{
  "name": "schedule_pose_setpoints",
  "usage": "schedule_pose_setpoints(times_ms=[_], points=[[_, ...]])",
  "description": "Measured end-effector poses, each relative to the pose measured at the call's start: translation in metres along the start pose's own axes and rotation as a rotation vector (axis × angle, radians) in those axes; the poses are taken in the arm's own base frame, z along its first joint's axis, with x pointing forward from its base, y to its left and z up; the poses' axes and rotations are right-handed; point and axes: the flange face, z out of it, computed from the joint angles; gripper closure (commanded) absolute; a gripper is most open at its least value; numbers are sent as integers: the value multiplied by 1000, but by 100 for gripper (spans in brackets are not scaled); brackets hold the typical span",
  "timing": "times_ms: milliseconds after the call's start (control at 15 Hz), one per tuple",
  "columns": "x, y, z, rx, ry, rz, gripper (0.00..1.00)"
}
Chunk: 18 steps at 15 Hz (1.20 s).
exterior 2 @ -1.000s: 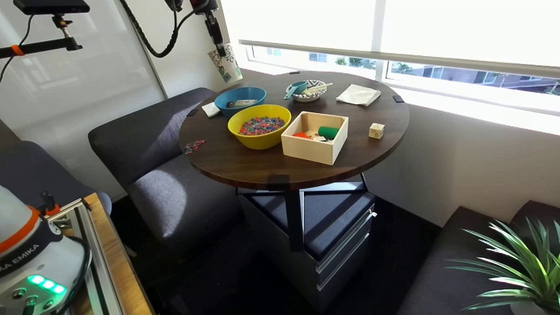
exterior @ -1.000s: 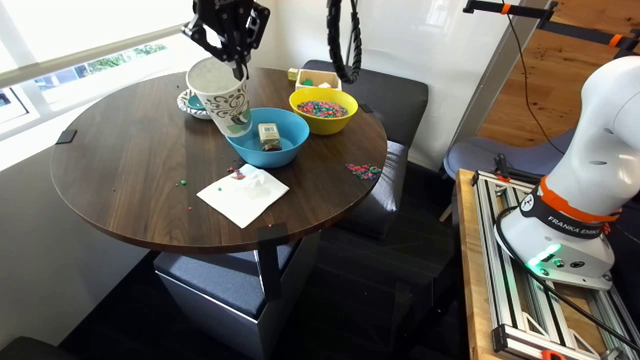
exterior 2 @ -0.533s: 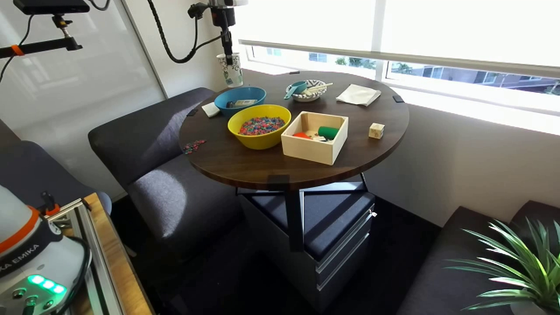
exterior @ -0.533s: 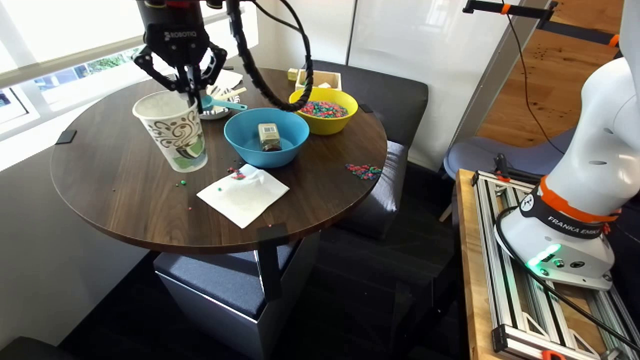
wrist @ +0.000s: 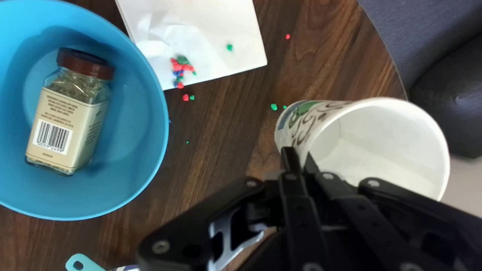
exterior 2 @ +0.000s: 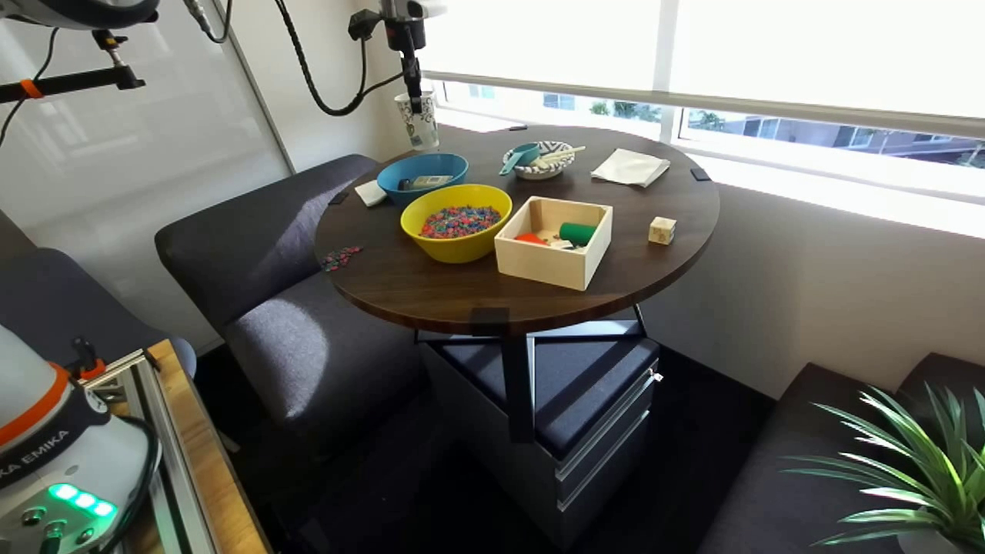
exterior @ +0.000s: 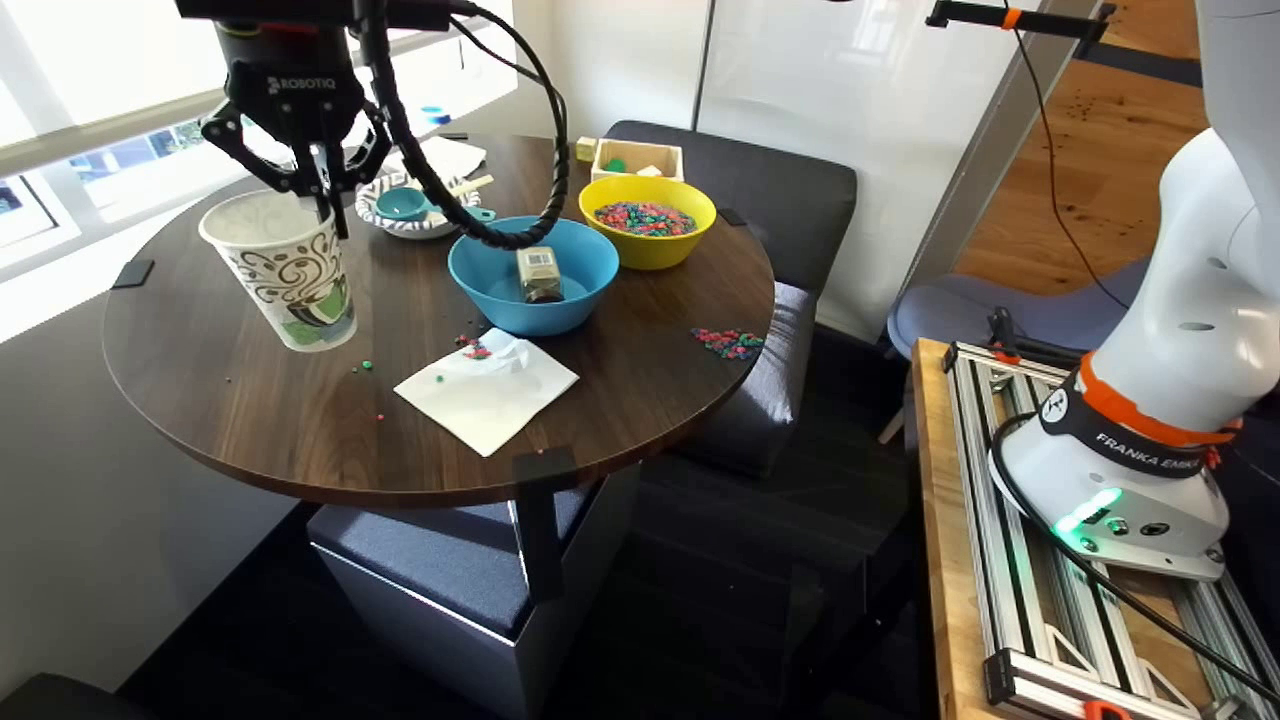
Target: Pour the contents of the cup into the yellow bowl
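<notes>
- Pinching the cup (exterior: 295,280) by its rim wall: my gripper (wrist: 299,156) has its fingers (wrist: 290,163) closed there, one inside the mouth, one outside.
- Cup hangs clear above the table (exterior: 250,420), leaning a bit, mouth toward 11 o'clock in an exterior view. Inside reads white in the wrist view.
- All hours: in an exterior view, counted from the cup.
- 4 to 5 o'clock, near: loose green bit (exterior: 366,365) on the table.
- 2 o'clock, near: patterned dish (exterior: 400,229) holding a teal scoop (exterior: 400,206) and pale sticks (exterior: 472,186).
- 4 o'clock: white napkin (exterior: 520,390), cluster of red, green and blue bits (wrist: 181,67) on it, close to its edge.
- 3 o'clock: blue bowl (exterior: 590,265), spice jar (wrist: 69,120) lying on its side in it.
- 3 o'clock, just past the blue bowl, well apart from the cup: yellow bowl (exterior: 650,250), upright, holding a heap of red, blue and green bits (exterior: 645,218).
- 3 o'clock, near the table edge: loose patch of similar bits (exterior: 728,343).
- 2 o'clock, far: wooden box (exterior: 655,150) just beside the yellow bowl, can't tell if touching. Small wooden cube (exterior: 586,149) on the box's 9 o'clock side.
</notes>
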Motion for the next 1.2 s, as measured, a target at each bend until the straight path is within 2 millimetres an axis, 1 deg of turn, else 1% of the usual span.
schedule_pose_setpoints(times_ms=[200,333,533,600,733,800,867,1200], points=[[12,3,-6,47,41,88,99],[28,16,-7,53,54,175,99],[51,42,1,29,53,267,99],[56,47,5,24,51,287,99],[61,51,14,22,42,318,99],[61,50,17,24,38,330,82],[61,50,20,23,33,340,71],[59,46,29,14,25,364,35]])
